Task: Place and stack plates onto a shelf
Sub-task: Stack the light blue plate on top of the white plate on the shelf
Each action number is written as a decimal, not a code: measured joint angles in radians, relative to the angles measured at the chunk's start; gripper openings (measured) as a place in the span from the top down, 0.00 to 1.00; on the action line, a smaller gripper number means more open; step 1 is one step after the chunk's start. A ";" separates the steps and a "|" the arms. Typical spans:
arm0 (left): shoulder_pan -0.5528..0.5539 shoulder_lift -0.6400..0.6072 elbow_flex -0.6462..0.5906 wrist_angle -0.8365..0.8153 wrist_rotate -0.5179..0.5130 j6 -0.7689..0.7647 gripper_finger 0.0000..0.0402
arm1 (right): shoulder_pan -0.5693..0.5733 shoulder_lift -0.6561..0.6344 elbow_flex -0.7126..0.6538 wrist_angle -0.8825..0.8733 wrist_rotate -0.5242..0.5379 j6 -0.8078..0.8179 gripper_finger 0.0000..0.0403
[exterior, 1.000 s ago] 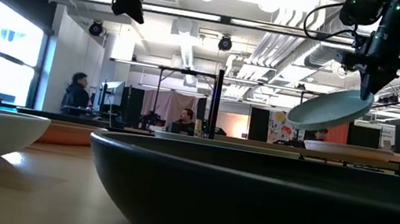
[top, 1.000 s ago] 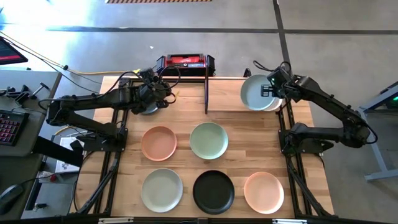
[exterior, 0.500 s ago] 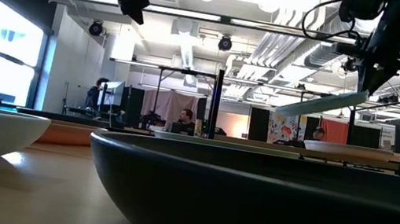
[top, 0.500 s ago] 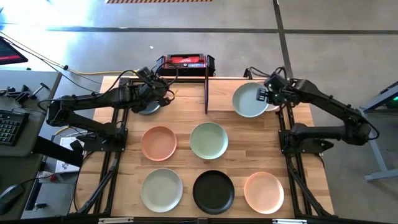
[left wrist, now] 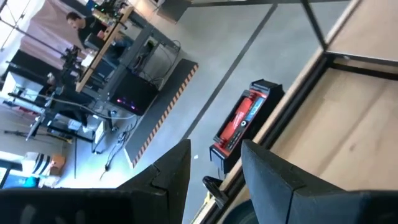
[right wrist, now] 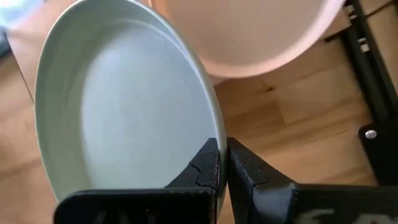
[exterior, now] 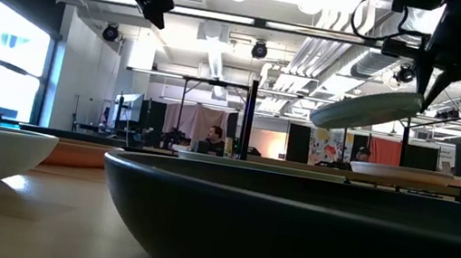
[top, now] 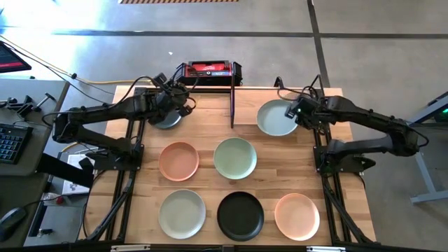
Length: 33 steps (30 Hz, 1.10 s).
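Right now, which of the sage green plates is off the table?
The sage green plate pinched at its rim by the right gripper, over the shelf. The other two lie flat on the tabletop.

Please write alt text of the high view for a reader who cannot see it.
The right pincer holds a pale green plate by its rim above the shelf; the left pincer hovers open over a dark plate. Five plates lie on the table in two rows.

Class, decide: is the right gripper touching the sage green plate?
Touching. In the right wrist view, the right gripper pinches the sage green plate at its rim.
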State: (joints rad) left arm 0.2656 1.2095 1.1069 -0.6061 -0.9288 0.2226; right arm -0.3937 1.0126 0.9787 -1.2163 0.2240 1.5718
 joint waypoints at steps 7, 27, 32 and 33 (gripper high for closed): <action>0.059 0.000 0.000 0.051 0.020 0.113 0.67 | 0.178 0.006 0.000 -0.011 0.185 0.329 1.00; 0.155 -0.027 0.001 0.111 0.194 0.278 0.67 | 0.264 0.264 0.000 -0.299 0.531 0.654 1.00; 0.155 -0.027 0.001 0.113 0.195 0.280 0.67 | 0.207 0.284 0.000 -0.320 0.532 0.653 1.00; 0.155 -0.027 0.001 0.112 0.196 0.280 0.67 | 0.196 0.284 0.000 -0.326 0.535 0.647 1.00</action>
State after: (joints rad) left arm 0.4206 1.1828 1.1076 -0.4941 -0.7331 0.5022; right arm -0.1981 1.2968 0.9791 -1.5422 0.7589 2.2185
